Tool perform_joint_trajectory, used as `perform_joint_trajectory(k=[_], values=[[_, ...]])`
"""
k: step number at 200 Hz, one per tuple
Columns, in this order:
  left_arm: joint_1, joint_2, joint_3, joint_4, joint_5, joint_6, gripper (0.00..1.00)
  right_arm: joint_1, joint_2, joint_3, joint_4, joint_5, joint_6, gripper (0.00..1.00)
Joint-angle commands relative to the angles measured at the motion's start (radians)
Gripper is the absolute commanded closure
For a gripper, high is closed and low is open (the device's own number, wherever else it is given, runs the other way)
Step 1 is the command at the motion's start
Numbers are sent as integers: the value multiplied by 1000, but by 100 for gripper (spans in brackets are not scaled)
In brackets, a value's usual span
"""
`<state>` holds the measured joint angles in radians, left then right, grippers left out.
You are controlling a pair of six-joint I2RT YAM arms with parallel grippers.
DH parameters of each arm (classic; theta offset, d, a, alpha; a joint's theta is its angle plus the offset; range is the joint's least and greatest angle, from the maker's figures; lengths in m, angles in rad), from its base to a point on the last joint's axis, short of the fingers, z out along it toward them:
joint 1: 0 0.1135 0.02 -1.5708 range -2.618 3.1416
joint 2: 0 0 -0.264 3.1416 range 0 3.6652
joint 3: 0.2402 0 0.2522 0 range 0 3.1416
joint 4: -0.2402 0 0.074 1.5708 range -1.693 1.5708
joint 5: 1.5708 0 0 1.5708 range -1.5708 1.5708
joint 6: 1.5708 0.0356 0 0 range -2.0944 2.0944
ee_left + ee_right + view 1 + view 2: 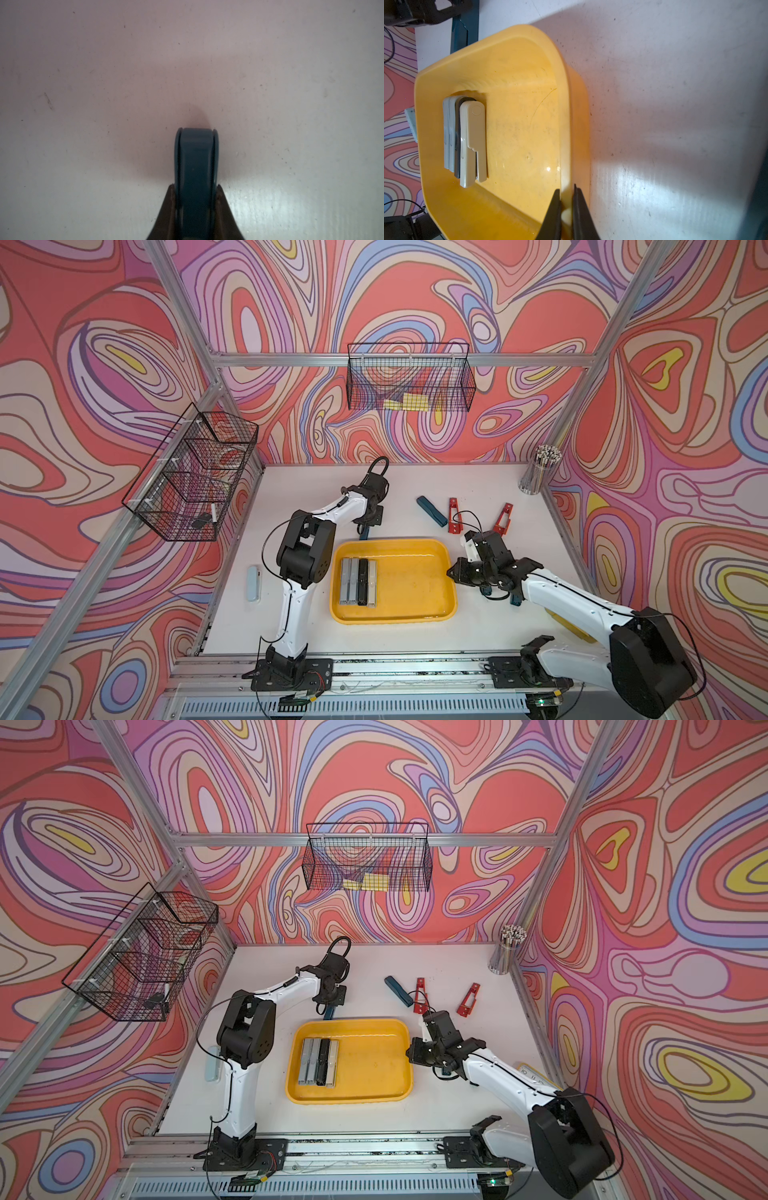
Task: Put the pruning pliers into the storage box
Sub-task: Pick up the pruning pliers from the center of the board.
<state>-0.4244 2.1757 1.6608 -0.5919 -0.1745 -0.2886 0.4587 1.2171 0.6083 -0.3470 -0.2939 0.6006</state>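
Table (pixel 415 483): L arm (pixel 305 556) bent, jaws clamp teal pliers (pixel 195 166).

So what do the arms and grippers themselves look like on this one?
The left arm and right arm match: white shells on the long links, boxy black joints, black bases. A thin black cable runs along each. The left gripper and right gripper have dark flat fingers tapering to tips.

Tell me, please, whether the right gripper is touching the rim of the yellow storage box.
Touching. The right wrist view shows the right gripper with one finger on each side of the storage box rim, pinching it.
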Motion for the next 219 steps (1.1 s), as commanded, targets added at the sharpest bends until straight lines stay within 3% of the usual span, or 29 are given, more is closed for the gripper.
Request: perform_joint_trajectory(k=[1, 111, 219], values=[[10, 30, -2, -16, 1, 0, 100, 5, 4, -15, -36, -13, -8, 89], [11, -149, 14, -103, -91, -17, 100, 5, 25, 12, -15, 2, -6, 89], [-2, -418, -65, -247, 113, -113, 100, 5, 136, 87, 48, 30, 4, 90]])
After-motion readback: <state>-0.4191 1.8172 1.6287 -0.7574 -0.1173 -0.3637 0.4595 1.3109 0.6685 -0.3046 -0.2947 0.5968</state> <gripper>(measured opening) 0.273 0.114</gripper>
